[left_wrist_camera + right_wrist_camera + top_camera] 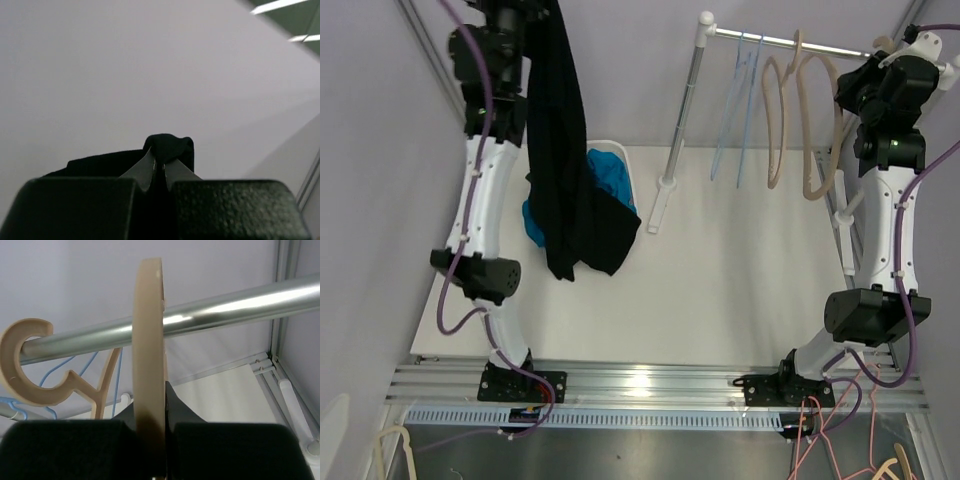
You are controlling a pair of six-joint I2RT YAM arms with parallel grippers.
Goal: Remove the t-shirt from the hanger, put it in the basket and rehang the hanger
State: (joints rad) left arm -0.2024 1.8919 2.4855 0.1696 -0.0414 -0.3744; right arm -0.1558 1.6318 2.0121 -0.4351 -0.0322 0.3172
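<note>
A black t-shirt (565, 170) hangs in a long drape from the raised left arm at the top left, its lower end over the white basket (620, 152). In the left wrist view my left gripper (160, 167) is shut on a bunched fold of the t-shirt (167, 147). Up at the right end of the rail, my right gripper (159, 410) is shut on a beige hanger (150, 340), seen edge-on. The hanger crosses the steel rail (225, 310); I cannot tell whether it rests on it. No cloth is on this hanger.
Blue cloth (612, 175) lies in the basket. On the rail (770, 40) hang thin blue hangers (745, 100) and beige hangers (800, 130). The rail's upright post (680, 120) stands mid-table. Another beige hook (25, 360) sits on the rail to the left.
</note>
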